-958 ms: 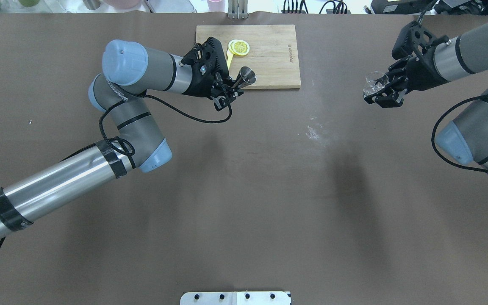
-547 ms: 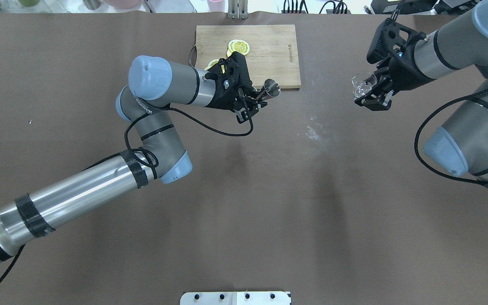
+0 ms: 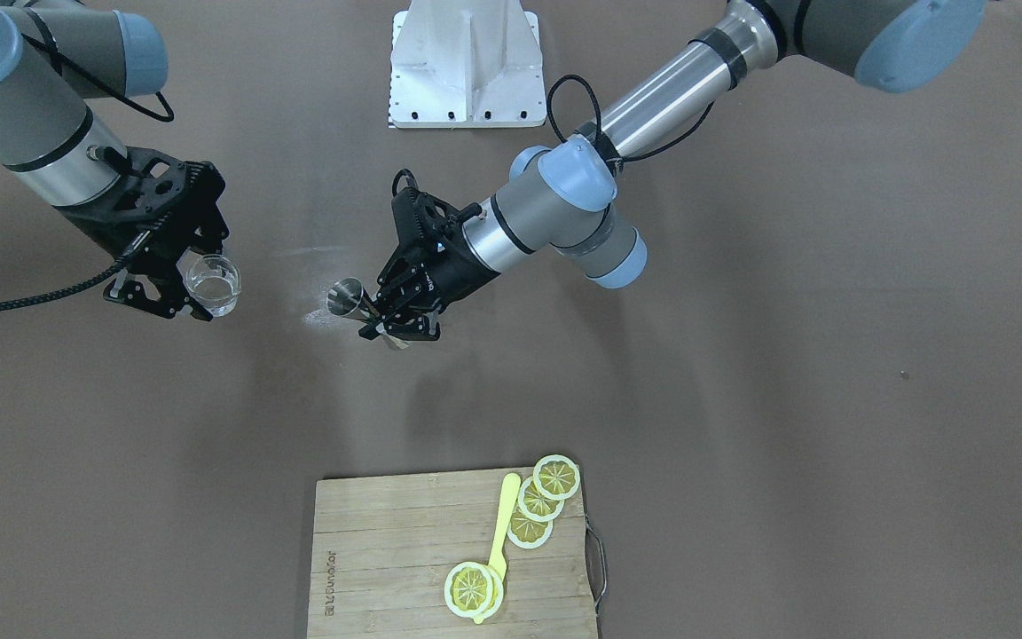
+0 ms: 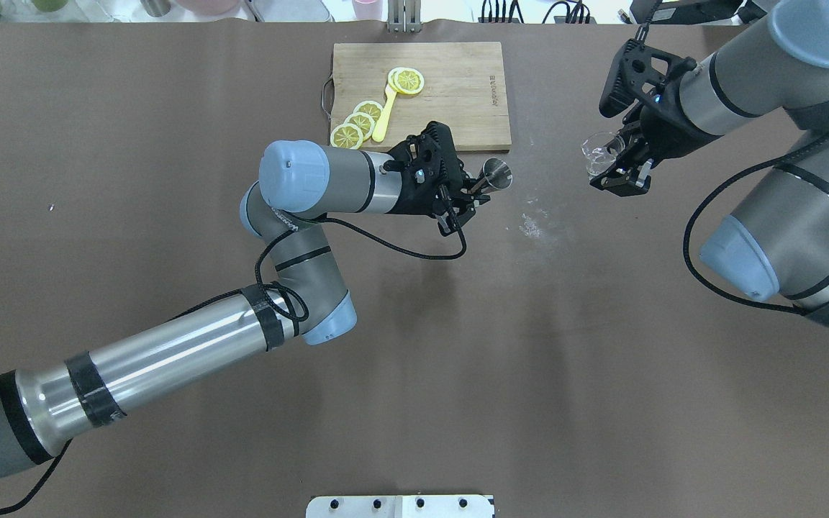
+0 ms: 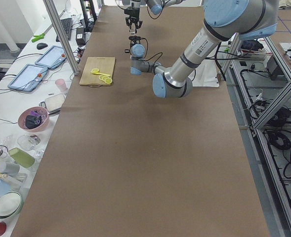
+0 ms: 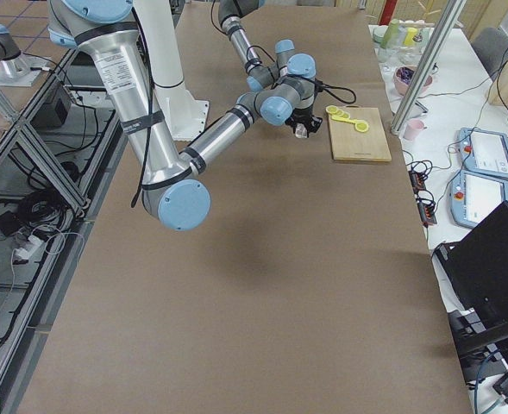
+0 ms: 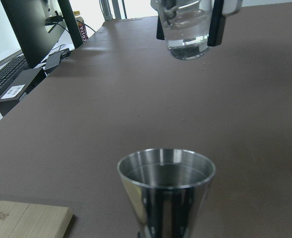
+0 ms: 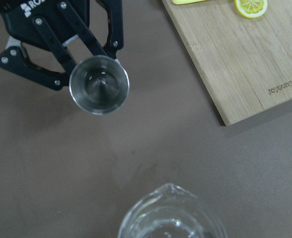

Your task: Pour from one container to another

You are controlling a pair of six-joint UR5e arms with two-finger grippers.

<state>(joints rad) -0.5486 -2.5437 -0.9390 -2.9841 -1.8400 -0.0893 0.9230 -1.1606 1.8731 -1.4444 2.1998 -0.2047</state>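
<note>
Steel jigger [image 4: 495,175] is pinched at its waist by the left gripper [image 4: 478,187], upper centre of the overhead view. The right gripper [image 4: 610,165] clasps the glass [image 4: 599,152] at upper right, well apart. Best to bring glass's lip over jigger before tilting slowly.

Small grey hourglass-shaped steel jigger [image 7: 165,196]: bare metal, smooth, soft brushed sheen outside, mirror-bright rim and inner wall. Small round clear glass cup [image 3: 212,284]: colourless, glossy, thick-based. Pale rectangular wooden cutting board [image 4: 458,93]: plank-grained, matt. Dark brown table cover [image 4: 414,345]: matt, paper-like, faintly creased. Yellow long-handled spoon [image 3: 502,519]: smooth, plastic-looking. Left gripper [image 4: 473,191] and right gripper [image 4: 605,167]: black, matt. Silver forearm tube [image 4: 162,356]: polished metal, banded with black tape. Pale blue joint cap [image 4: 292,165]: smooth plastic, slight gloss.
</note>
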